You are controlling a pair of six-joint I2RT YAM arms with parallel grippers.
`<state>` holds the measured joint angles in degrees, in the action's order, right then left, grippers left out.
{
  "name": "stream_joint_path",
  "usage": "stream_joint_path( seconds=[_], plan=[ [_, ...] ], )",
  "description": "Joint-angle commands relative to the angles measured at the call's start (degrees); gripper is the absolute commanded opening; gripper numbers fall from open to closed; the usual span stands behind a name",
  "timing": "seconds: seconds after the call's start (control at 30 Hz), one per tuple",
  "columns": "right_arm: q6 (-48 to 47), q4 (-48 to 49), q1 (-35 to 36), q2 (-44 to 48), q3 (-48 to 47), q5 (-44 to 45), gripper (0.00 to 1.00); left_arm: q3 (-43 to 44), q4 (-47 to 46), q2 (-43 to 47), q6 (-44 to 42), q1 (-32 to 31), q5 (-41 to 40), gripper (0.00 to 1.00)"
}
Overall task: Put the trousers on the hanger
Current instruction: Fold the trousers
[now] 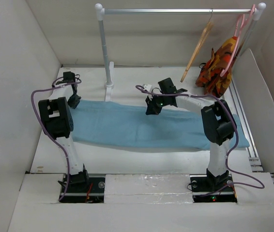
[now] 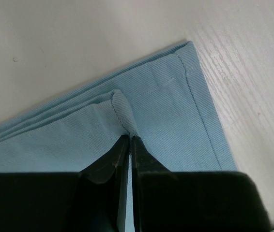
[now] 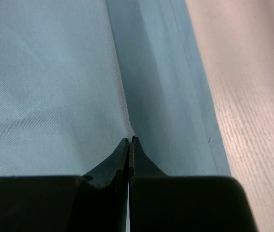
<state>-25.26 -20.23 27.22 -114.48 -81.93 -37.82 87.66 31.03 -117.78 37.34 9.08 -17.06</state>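
The light blue trousers [image 1: 142, 126] lie folded flat across the table, left to right. My left gripper [image 1: 73, 102] is shut on a small fold of the trousers [image 2: 122, 113] near their far left corner, at the hem. My right gripper [image 1: 152, 108] is shut on a ridge of the trousers [image 3: 127, 111] at their far edge near the middle. The tan wooden hanger [image 1: 197, 48] hangs by its metal hook from the rail [image 1: 175, 10], behind and to the right of the right gripper.
A pink plastic hanger [image 1: 234, 46] with an orange-red-yellow patterned garment [image 1: 218, 67] hangs at the rail's right end. The rail's white post [image 1: 105, 48] stands behind the trousers' left part. White walls close in the table on both sides.
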Motion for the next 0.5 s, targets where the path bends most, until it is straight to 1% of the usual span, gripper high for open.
stream_joint_path(
  seconds=[0.0, 0.03, 0.1, 0.13, 0.23, 0.3, 0.37, 0.47],
  plan=[
    [-0.3, 1.4, -1.0, 4.1, 2.0, 0.8, 0.0, -1.7, 1.8, 7.9, -0.8, 0.1, -2.7, 0.0],
    [-0.1, 1.7, -1.0, 4.9, 2.7, 1.0, 0.0, -2.7, 1.8, 11.5, -1.1, 0.1, -2.8, 0.0],
    [0.5, 2.1, -1.0, 6.3, 4.4, 1.5, 0.0, -6.7, -0.2, 15.1, -1.6, 0.1, -2.5, 0.0],
    [0.6, 2.2, -1.0, 7.8, 4.9, 2.0, 0.0, -7.7, -0.7, 18.6, -1.7, 0.1, -2.6, 0.0],
    [1.3, 2.7, -1.0, 10.1, 6.7, 2.8, 0.0, -9.6, -0.4, 23.5, -1.7, 0.1, -3.8, 0.0],
    [1.8, 3.9, -1.0, 10.4, 7.2, 3.0, 0.0, -10.0, -0.1, 24.8, -2.4, 0.1, -4.2, 0.0],
    [2.1, 4.2, -1.6, 8.7, 6.4, 2.7, 0.0, -9.4, 0.2, 25.1, -3.0, 0.1, -4.8, 0.0],
    [2.9, 5.7, -1.6, 6.0, 4.8, 2.7, 0.0, -6.3, 0.6, 22.2, -3.8, 0.1, -5.4, 0.0]
  ],
)
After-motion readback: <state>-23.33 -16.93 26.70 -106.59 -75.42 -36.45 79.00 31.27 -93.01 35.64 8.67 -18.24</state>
